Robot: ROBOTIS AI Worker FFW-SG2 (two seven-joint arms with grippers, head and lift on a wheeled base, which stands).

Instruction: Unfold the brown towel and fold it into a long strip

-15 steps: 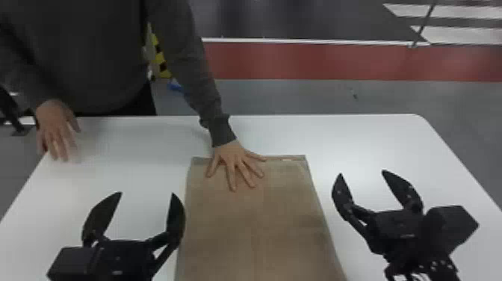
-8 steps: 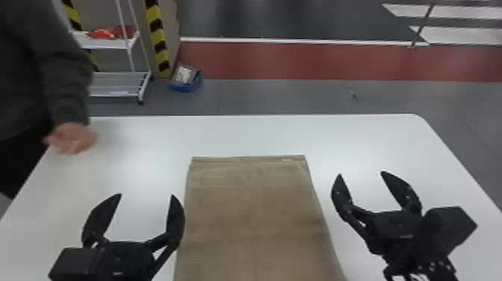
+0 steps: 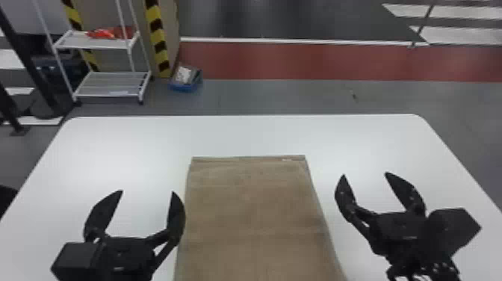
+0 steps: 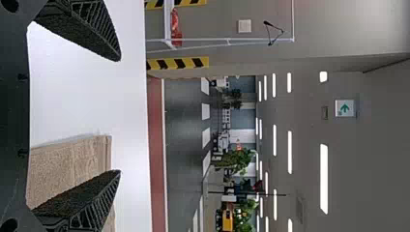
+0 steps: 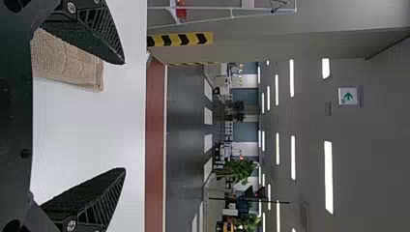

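The brown towel lies flat on the white table as a neat folded rectangle, running out of the head view's bottom edge. Left of it my left gripper stands open and empty, its inner finger close to the towel's left edge. My right gripper is also open and empty, off the towel's right side. In the left wrist view, the left gripper has the towel partly behind one finger. In the right wrist view, the right gripper has bare tabletop between its fingers, and a towel corner beside one finger.
The white table has bare surface beyond the towel and on both sides. Behind it on the floor stand a white shelf rack and a blue bin. A striped post rises beside the rack.
A person's hand, earlier pressed on the towel's far part, lifted off and moved away left, and the person has left the table. The towel and both grippers look unmoved.
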